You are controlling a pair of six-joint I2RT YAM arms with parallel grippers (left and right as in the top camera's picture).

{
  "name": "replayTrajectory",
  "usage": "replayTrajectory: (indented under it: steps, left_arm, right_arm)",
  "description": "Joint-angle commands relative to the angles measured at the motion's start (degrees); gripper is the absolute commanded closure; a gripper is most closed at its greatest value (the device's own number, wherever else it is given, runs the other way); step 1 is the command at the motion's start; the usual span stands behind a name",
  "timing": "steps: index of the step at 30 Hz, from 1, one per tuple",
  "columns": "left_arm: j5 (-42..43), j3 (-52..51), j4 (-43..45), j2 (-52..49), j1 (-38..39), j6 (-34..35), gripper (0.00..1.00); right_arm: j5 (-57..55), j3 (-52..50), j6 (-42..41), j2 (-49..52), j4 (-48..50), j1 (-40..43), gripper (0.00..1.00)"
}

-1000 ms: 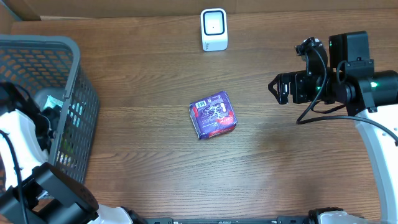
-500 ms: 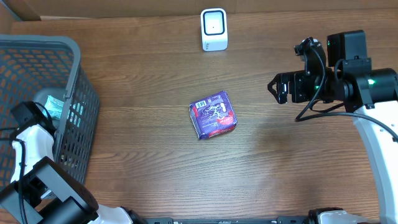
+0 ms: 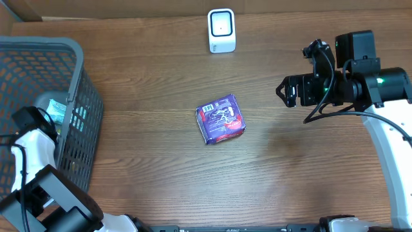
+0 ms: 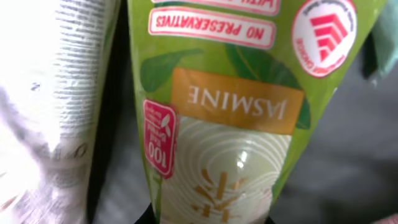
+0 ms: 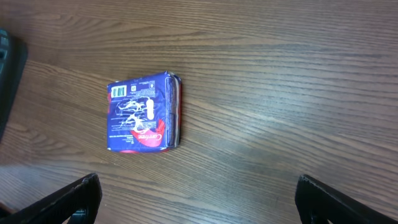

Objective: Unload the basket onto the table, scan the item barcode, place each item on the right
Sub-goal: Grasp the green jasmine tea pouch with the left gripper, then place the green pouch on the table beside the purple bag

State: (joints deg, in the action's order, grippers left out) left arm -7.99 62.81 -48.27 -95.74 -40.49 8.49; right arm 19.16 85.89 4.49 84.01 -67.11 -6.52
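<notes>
Left jaws pinch the jasmine pouch (image 4: pixel 217 124) inside the basket (image 3: pixel 45 42), guessing it's getting scanned next; right jaws idle wide open.

Purple packet (image 3: pixel 221 118) flat, barcode (image 3: pixel 208 107) upward

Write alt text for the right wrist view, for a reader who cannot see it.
A purple packet lies flat on a brown wooden table, its barcode at the upper left corner of the face. Two dark fingers frame the bottom corners of the picture, wide apart, with nothing between them.
</notes>
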Motion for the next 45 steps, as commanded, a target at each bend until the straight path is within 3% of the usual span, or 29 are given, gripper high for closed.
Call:
replayTrajectory:
  steps: [1, 7, 12, 18, 25, 28, 30, 34, 39, 45]
  left_arm:
    - [-0.31, 11.61, -3.61, 0.76, 0.22, -0.35, 0.96]
    - [3.50, 40.63, -20.59, 1.44, 1.55, -0.35, 0.96]
    - [15.89, 61.05, -31.67, 2.08, 4.37, -0.33, 0.96]
    - [27.58, 64.78, -39.04, 3.91, 13.46, -0.35, 0.95]
    - [26.56, 52.92, -39.98, 3.58, 32.70, -0.63, 0.96]
    - [20.83, 43.10, -35.82, 3.19, 40.09, 4.22, 0.96]
    - [16.63, 34.51, -30.75, 2.91, 44.83, 9.68, 0.95]
    - [16.26, 19.02, -16.52, 1.84, 52.15, 16.79, 0.96]
    - [12.98, 6.16, -1.09, 0.13, 57.75, 24.61, 0.96]
    - [7.98, -2.21, 14.64, -2.34, 62.18, 26.45, 0.96]
  right_arm:
    - [0.42, -0.07, 0.02, 0.02, 0.13, -0.37, 0.00]
    - [0.42, -0.07, 0.02, 0.02, 0.13, -0.37, 0.00]
    - [0.39, -0.07, 0.02, 0.02, 0.17, -0.37, 0.00]
    - [0.42, -0.07, 0.02, 0.02, 0.74, -0.37, 0.00]
    - [0.42, -0.07, 0.02, 0.02, 0.81, -0.37, 0.00]
    - [0.42, -0.07, 0.02, 0.02, 0.81, -0.37, 0.00]
    - [0.39, -0.07, 0.02, 0.02, 0.79, -0.37, 0.00]
    - [0.39, -0.07, 0.02, 0.04, 0.81, -0.37, 0.00]
    - [0.42, -0.07, 0.02, 0.04, 0.74, -0.37, 0.00]
    - [0.44, -0.07, 0.00, 0.04, 0.76, -0.37, 0.00]
